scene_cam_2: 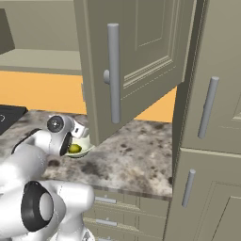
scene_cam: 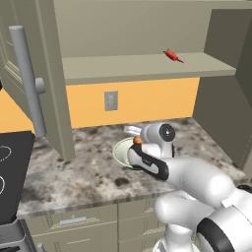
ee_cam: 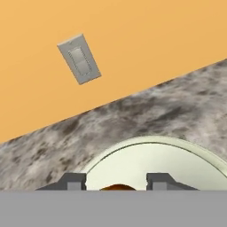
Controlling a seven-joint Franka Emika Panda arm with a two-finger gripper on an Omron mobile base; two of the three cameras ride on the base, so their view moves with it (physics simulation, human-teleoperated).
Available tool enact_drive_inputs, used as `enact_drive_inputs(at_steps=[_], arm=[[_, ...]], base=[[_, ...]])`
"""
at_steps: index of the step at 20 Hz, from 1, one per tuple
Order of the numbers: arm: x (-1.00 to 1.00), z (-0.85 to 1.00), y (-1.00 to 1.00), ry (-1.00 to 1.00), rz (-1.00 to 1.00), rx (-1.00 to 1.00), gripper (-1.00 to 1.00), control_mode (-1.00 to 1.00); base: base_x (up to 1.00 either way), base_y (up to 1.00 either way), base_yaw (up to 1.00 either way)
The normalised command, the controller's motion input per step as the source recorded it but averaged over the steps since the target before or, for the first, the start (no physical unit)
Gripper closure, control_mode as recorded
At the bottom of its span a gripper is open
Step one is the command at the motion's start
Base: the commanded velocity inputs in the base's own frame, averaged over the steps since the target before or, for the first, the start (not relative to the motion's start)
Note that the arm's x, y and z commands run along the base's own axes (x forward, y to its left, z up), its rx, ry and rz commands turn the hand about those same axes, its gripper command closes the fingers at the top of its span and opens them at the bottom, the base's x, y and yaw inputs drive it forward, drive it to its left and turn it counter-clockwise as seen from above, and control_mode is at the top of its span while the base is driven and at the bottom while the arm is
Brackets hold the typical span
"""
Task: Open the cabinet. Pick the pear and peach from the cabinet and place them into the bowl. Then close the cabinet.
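The cabinet [scene_cam: 147,69] stands open, its left door [scene_cam: 29,74] swung wide and its right door [scene_cam_2: 136,56] hanging out over the counter. On the counter below sits the pale bowl [scene_cam: 119,150], whose rim [ee_cam: 150,142] curves just beyond my fingers in the hand view. The yellow-green pear [scene_cam_2: 74,148] lies inside the bowl [scene_cam_2: 84,145]. My gripper [ee_cam: 116,181] hovers over the bowl, shut on the orange peach [ee_cam: 117,187], which peeks out between the two fingertips. From the left base view the peach [scene_cam: 138,141] is a small orange spot at the hand's tip.
A thin red pepper-like item [scene_cam: 172,55] lies on the cabinet shelf. A wall outlet [scene_cam: 110,100] sits on the orange backsplash. A black stovetop [scene_cam: 10,167] borders the counter at left. A tall cabinet [scene_cam_2: 212,117] with bar handles closes the right side.
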Motion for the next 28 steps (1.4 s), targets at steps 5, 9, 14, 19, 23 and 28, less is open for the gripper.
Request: enact_drive_inputs(at_steps=[5, 9, 14, 19, 23, 28], arm=[[0.03, -0.14, -0.02, -0.04, 0.0, 0.0, -1.0, -1.0], [0.0, 0.01, 0.0, 0.0, 0.0, 0.0, -1.0, -1.0], [0.0, 0.46, 0.0, 0.1, 0.0, 0.0, -1.0, -1.0], [-0.47, 0.79, 0.0, 0.04, 0.0, 0.0, -1.0, -1.0], [-0.91, 0.42, 0.0, 0.0, 0.0, -0.02, -1.0, -1.0], [-0.72, 0.55, 0.0, 0.03, 0.0, 0.0, -1.0, -1.0]], base=[[0.0, 0.0, 0.0], [0.0, 0.0, 0.0], [0.0, 0.0, 0.0], [0.0, 0.0, 0.0], [0.0, 0.0, 0.0], [0.0, 0.0, 0.0]])
